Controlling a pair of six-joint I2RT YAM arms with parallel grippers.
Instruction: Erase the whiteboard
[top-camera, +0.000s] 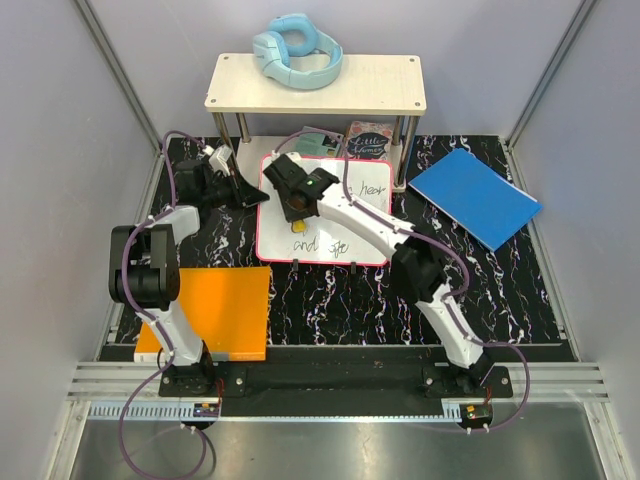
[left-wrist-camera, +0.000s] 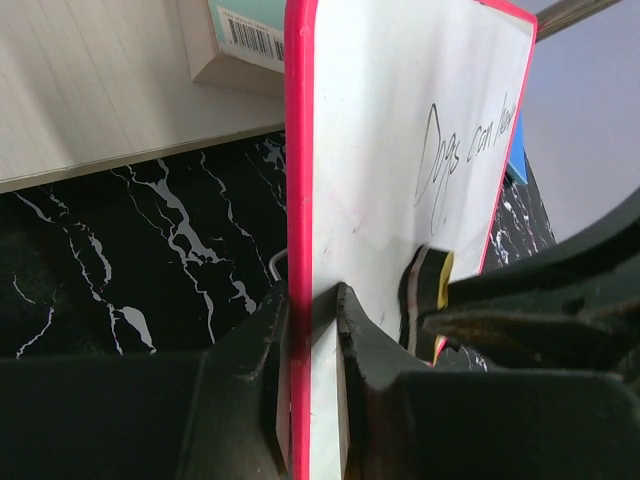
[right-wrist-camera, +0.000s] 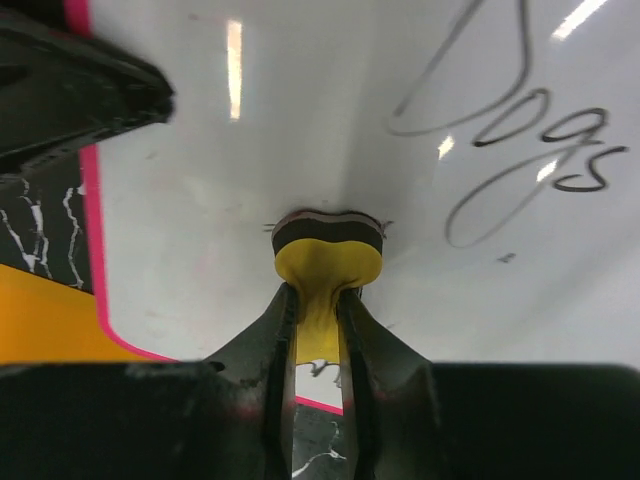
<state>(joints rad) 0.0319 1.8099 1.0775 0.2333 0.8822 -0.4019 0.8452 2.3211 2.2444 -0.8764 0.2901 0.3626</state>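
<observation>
The whiteboard (top-camera: 350, 225), glossy white with a red-pink rim and dark handwriting, stands propped at a slant in the middle of the black marbled table. My left gripper (top-camera: 252, 193) is shut on its left edge; in the left wrist view the rim (left-wrist-camera: 298, 200) runs between the two fingers (left-wrist-camera: 360, 360). My right gripper (top-camera: 296, 205) is shut on a small yellow eraser (right-wrist-camera: 328, 262) with a dark felt face and presses it onto the board (right-wrist-camera: 300, 130) near its left part. Handwritten words (right-wrist-camera: 520, 150) lie beside the eraser, and the eraser shows too in the left wrist view (left-wrist-camera: 428, 290).
An orange sheet (top-camera: 222, 310) lies at the front left and a blue sheet (top-camera: 474, 196) at the back right. A small wooden shelf (top-camera: 316, 84) with light-blue headphones (top-camera: 296, 52) stands behind the board, with boxes (top-camera: 365, 140) under it.
</observation>
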